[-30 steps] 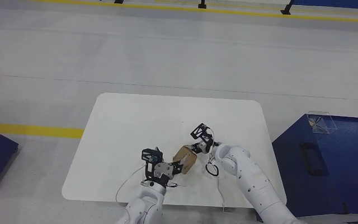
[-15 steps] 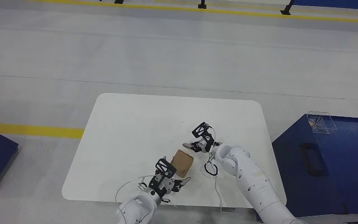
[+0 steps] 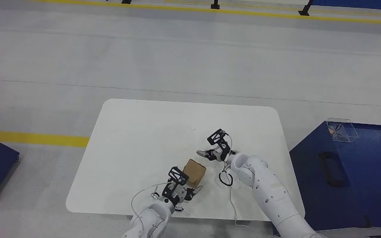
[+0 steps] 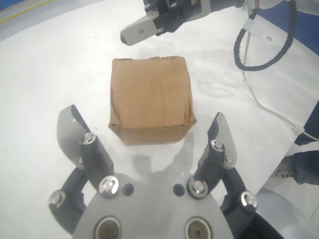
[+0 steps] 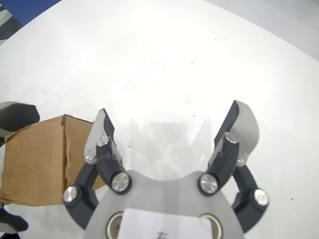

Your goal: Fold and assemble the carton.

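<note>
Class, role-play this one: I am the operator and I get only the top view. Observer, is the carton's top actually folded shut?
Observer: Yes. The left wrist view shows the carton as a closed box standing on the table, its top face flat and its corners ragged.
Operator: Is the left end effector gripping it?
Observer: No. The left end effector is open, and the carton sits in front of its spread fingers, touching neither.
Operator: And the right one?
Observer: The right end effector is open with only table between its fingers. The carton lies beside one finger, outside the gap.
</note>
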